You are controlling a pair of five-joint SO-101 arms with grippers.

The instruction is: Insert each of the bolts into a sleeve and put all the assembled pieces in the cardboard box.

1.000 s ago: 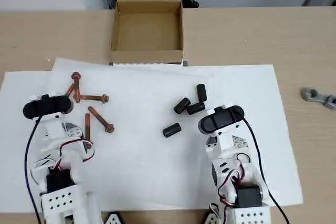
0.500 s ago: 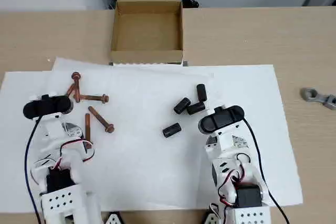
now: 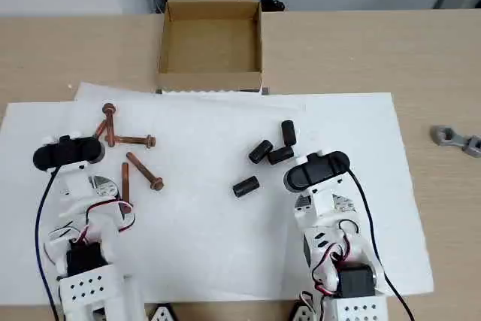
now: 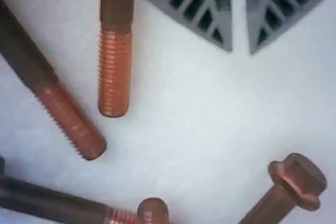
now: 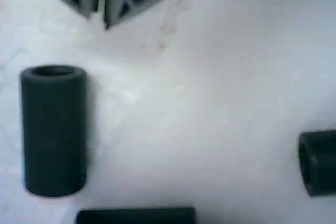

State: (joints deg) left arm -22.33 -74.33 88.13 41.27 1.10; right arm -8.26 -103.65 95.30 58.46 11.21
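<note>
Several copper bolts (image 3: 131, 157) lie loose on the white paper at the left, beside my left arm (image 3: 68, 153). Up close, my left gripper (image 4: 239, 35) hovers shut and holds nothing, just off the threaded end of one bolt (image 4: 114, 72). Another bolt's flanged head (image 4: 297, 176) lies nearby. Several black sleeves (image 3: 270, 152) lie right of centre, close to my right arm (image 3: 316, 171). My right gripper (image 5: 102, 11) is shut and holds nothing, a short way above a sleeve (image 5: 53, 129) lying on its side. The open cardboard box (image 3: 212, 73) stands at the back.
White paper (image 3: 195, 231) covers the table's near half. A metal wrench (image 3: 455, 138) lies on bare wood at the far right. Dark equipment sits behind the box.
</note>
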